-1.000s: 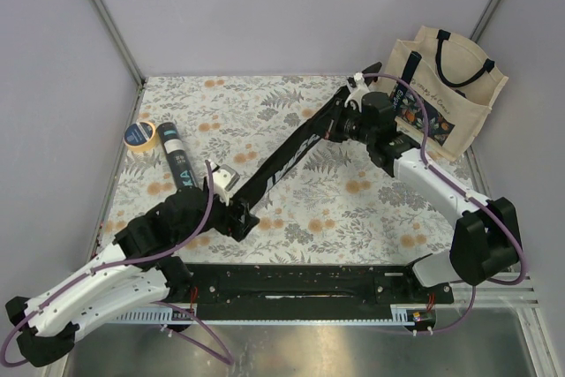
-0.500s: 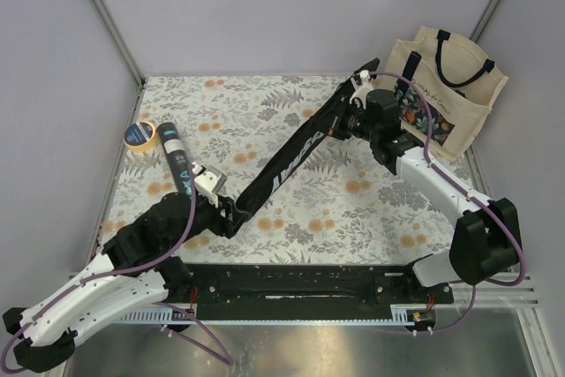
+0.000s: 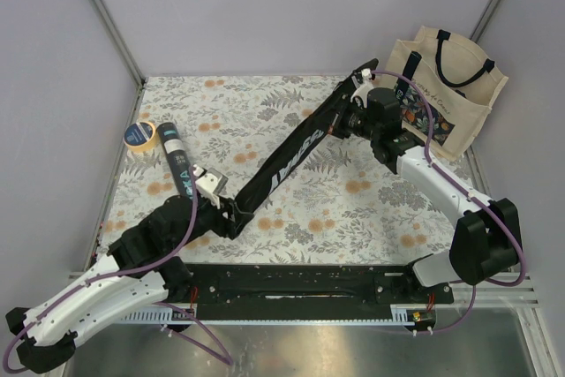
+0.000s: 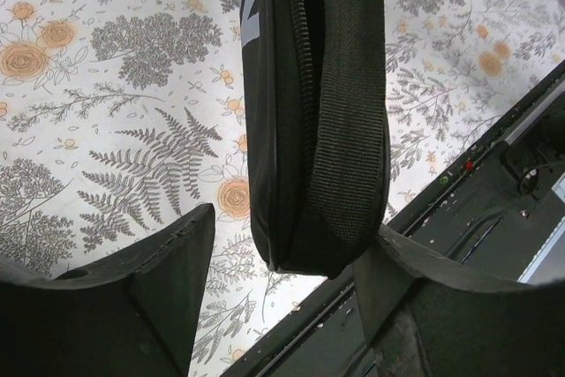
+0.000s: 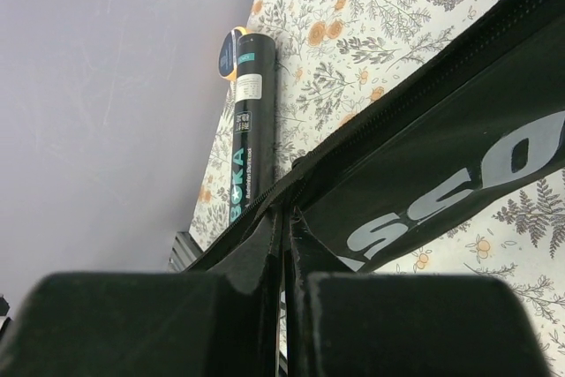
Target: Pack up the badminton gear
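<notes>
The long black racket bag runs diagonally from near left to far right. In the left wrist view, its lower end with a webbing strap sits between the fingers of my left gripper. The right finger touches the strap. A gap of tablecloth shows beside the left finger, so this gripper is open. My right gripper is shut on the bag's zipper edge at the upper end. The black tube with teal lettering lies at the left, apart from both grippers.
A yellow-rimmed tape roll lies by the tube's far end. A cream tote bag stands at the back right, just behind the right arm. The black base rail runs along the near edge, close under the bag's lower end.
My left arm has shifted only slightly toward the left. Its jaws have narrowed round the bag's lower end, which shifted slightly left. The right gripper stays shut on the upper end.
</notes>
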Available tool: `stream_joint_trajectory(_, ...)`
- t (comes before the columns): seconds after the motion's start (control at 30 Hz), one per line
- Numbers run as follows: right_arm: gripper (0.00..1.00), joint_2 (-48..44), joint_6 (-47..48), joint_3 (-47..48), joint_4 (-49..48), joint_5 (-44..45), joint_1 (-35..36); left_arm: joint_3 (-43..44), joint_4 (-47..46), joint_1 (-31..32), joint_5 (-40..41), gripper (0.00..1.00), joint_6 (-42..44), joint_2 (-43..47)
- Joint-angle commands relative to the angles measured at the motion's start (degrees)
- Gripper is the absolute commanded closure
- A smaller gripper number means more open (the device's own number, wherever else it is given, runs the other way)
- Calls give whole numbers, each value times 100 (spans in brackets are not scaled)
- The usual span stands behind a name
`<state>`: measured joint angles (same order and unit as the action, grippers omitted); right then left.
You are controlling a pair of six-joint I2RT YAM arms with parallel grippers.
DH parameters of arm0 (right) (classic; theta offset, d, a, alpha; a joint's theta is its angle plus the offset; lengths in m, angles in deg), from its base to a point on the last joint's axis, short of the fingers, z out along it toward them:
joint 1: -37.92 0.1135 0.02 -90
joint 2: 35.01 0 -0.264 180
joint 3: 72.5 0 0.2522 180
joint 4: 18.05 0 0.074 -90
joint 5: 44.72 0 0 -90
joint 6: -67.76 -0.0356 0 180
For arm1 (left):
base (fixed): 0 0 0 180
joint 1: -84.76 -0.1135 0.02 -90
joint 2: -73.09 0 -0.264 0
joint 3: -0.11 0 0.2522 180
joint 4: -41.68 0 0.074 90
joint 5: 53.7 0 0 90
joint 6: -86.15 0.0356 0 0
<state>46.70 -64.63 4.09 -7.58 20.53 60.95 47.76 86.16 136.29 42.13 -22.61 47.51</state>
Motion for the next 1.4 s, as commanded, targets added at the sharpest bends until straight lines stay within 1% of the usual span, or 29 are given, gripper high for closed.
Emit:
stream_joint_trajectory(0.0, 100, -340, -199, 458, -664, -117, -79, -101, -479, 15, -29, 32, -215, 159)
stream_joint_trajectory(0.03, 100, -331, -243, 441, -708, -126, -88, -137, -479, 15, -11, 30, -250, 185)
stream_joint_trajectory(0.1, 100, -340, -313, 423, -778, -161, -97, -216, -532, 15, -11, 28, -303, 212)
stream_joint_trajectory(0.2, 100, -349, -331, 414, -787, -179, -105, -251, -655, 15, -20, 33, -365, 212)
stream_joint_trajectory(0.27, 100, -349, -340, 414, -779, -188, -105, -295, -734, 7, 15, 40, -400, 212)
stream_joint_trajectory(0.33, 100, -332, -331, 388, -787, -223, -105, -321, -795, 24, 59, 52, -426, 229)
stream_joint_trajectory(0.43, 100, -331, -349, 292, -840, -319, -97, -322, -839, 24, 103, 81, -435, 238)
stream_joint_trajectory(0.5, 100, -323, -331, 178, -884, -468, -97, -287, -875, 15, 112, 96, -435, 203)
stream_joint_trajectory(0.53, 100, -340, -314, 108, -884, -495, -88, -269, -883, 15, 129, 100, -444, 177)
stream_joint_trajectory(0.63, 100, -463, -69, -130, -788, -496, 17, -207, -918, 15, 173, 100, -453, 45)
stream_joint_trajectory(0.8, 100, -683, 415, -359, -296, -347, 517, -93, -1006, 24, 287, 100, -418, -192)
stream_joint_trajectory(0.9, 100, -832, 556, -508, -225, -162, 974, -93, -1050, 15, 393, 100, -426, -271)
stream_joint_trajectory(1.2, 100, -1219, 495, -746, -277, 418, 2363, -102, -1279, 15, 534, 100, -497, -438)
stream_joint_trajectory(1.37, 100, -1106, 442, -632, -383, 700, 3110, -23, -1323, 6, 586, 100, -575, -632)
